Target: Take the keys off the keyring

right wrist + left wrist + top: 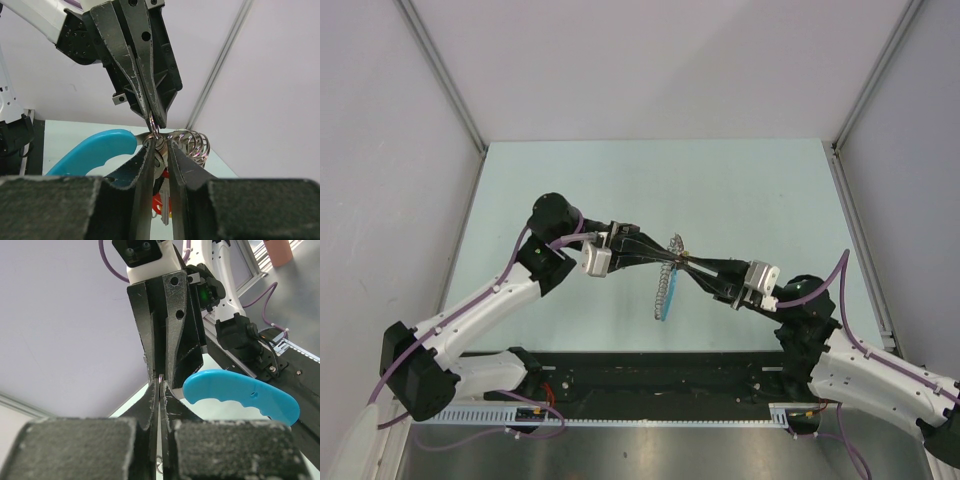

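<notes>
Basically, keyring (pixel 153 124) sits mid-air, pinched in the tightly closed tips of the left gripper (pixel 155 128); keys (pixel 159 165) hang just under it, between the near-together fingers of the right gripper (pixel 160 147), which we read as not yet clamped on them; blue handle sticks out beside. We judge this the pull-apart step, no key off yet; next needs a firm ring hold while a key slides round the wire.

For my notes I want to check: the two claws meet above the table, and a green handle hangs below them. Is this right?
Not quite. The handle is blue, not green; the top view shows it. The rest holds: the left claw and right claw meet above the table, and it hangs below them.
</notes>
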Available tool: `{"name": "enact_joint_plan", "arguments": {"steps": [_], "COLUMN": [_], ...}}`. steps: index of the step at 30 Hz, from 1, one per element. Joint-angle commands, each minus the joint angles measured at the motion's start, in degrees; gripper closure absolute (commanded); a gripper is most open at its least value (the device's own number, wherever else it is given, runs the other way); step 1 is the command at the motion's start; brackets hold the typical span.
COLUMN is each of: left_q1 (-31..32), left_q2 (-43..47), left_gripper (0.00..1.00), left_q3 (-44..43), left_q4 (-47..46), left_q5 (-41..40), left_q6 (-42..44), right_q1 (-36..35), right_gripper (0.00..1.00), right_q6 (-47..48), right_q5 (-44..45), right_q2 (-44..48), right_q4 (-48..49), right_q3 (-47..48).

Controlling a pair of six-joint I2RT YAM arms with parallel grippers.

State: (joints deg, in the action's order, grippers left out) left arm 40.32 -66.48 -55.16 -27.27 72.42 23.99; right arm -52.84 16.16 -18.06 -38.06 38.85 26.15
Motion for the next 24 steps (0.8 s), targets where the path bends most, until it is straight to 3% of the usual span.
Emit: {"name": "enact_joint_plan", "arguments": {"steps": [1, 18, 21, 24], "left_q1": [-0.24, -0.32, -0.32, -0.32], "left_q2": [0.56, -0.14, -0.32, -0.49], "left_gripper": [1.0, 1.0, 1.0, 1.0], "left_q3": [-0.65, -1.8, -1.8, -1.8], "left_q4": [-1.91, 0.99, 1.08, 1.69], "left_q5": [0.44, 0.17, 0.17, -0.09], "left_q6": [0.44, 2.2, 2.12, 2.12], "right_q1": [-0.42, -1.21, -1.3, -1.21], "right_gripper": [0.79, 0.8, 0.85, 1.0], "right_q6": [-0.34, -0.26, -0.17, -0.08], "right_q5": [-0.22, -0.31, -0.48, -0.83], "right_q2": [0.18, 0.01, -0.52, -1.13], "right_q4": [4.04, 3.78, 4.21, 5.09], "right_q3": [2.32, 2.59, 2.59, 2.59]}}
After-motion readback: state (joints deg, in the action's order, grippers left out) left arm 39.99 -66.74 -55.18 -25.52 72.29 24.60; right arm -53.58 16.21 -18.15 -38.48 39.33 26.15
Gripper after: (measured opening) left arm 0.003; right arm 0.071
